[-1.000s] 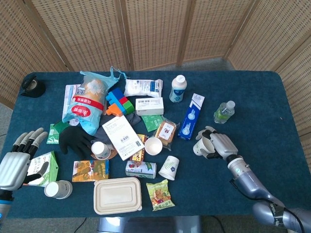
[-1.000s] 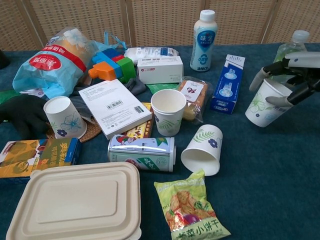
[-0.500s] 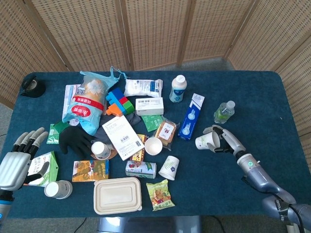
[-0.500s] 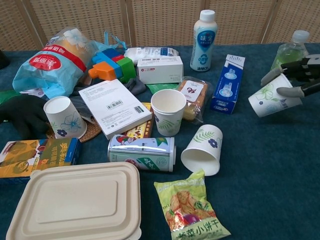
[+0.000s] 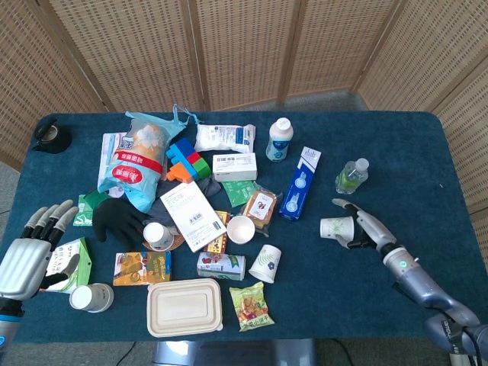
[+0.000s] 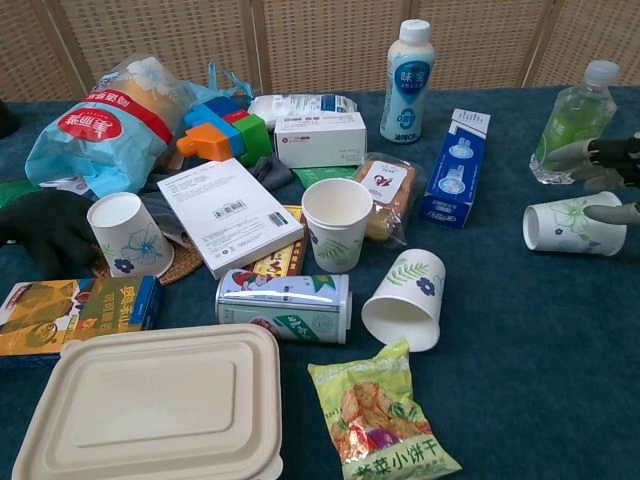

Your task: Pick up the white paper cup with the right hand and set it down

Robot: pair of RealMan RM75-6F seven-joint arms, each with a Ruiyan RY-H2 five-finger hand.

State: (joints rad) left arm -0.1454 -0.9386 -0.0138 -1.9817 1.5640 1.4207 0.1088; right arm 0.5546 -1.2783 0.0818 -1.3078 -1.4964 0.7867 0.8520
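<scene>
Bare cloth round right hand (image 5: 364,229); water bottle (image 5: 351,176) just behind.

From my remote station I can read little: the white drink bottle (image 6: 411,68) at the back of the table carries the blue characters 味全, and the green snack packet (image 6: 381,421) nearest the chest camera is printed 蔬菜小饼干 along its lower edge. The red band on the blue-and-white bag (image 6: 108,120) bears white Chinese characters I cannot make out, and the white flat box (image 6: 228,212) shows only a barcode with digits too small to read. Print on the blue carton (image 6: 456,167), the tin can (image 6: 284,305) and the small white box (image 6: 320,139) stays illegible to me in both views.
</scene>
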